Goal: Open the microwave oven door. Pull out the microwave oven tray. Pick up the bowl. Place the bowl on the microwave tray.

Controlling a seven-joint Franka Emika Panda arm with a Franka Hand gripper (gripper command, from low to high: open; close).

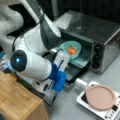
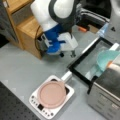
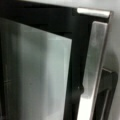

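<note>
- Dark-framed glass fills most of my wrist view, the door's brushed steel bar handle [image 3: 93, 70] beside it, so the door [image 2: 92, 58] lies folded down.
- My gripper [image 2: 67, 53] hangs just off that door; its jaws are fully open.
- Beyond, the teal bowl [image 1: 70, 50] sits on the tray [image 1: 76, 71], drawn out of the microwave oven [image 1: 100, 35].

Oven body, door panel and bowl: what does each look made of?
Oven: brushed silver metal, judging by its dull sheen. Door, folded open: glass in a dark frame, reflective and see-through. Bowl, in the oven mouth: smooth pale teal, probably plastic or glazed ceramic.
</note>
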